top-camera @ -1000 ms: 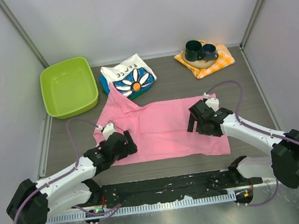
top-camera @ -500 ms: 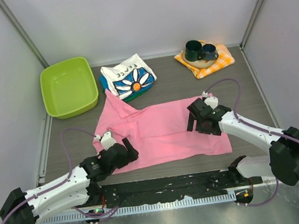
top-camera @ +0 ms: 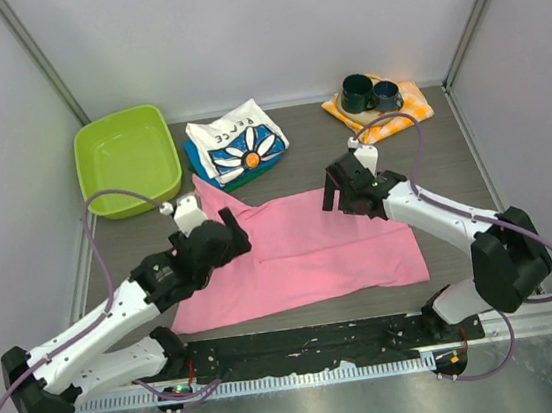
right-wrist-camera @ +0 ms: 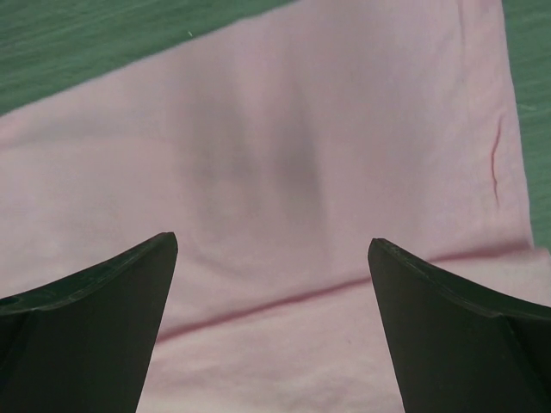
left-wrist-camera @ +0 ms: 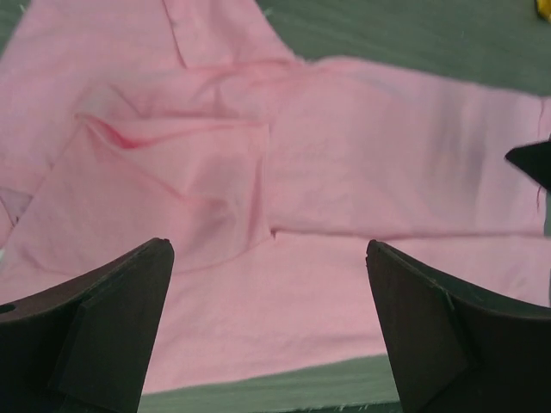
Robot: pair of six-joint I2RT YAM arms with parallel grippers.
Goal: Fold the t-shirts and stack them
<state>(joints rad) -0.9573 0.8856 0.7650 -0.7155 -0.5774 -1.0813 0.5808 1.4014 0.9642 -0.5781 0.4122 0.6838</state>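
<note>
The left pincer [left-wrist-camera: 269, 249] and right pincer [right-wrist-camera: 273, 241] both gape wide and empty, the pink shirt [top-camera: 312, 252] spread just beneath them; folding seems barely begun, so next each should pinch an edge

Bin [top-camera: 127, 160], folded shirts [top-camera: 238, 143], mugs [top-camera: 358, 94] line the back.

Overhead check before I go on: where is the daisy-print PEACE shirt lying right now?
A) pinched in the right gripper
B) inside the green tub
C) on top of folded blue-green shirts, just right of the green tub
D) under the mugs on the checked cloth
C: the daisy-print shirt lies on the folded blue-green shirts, whose edges show beneath it, beside the green tub.
</note>
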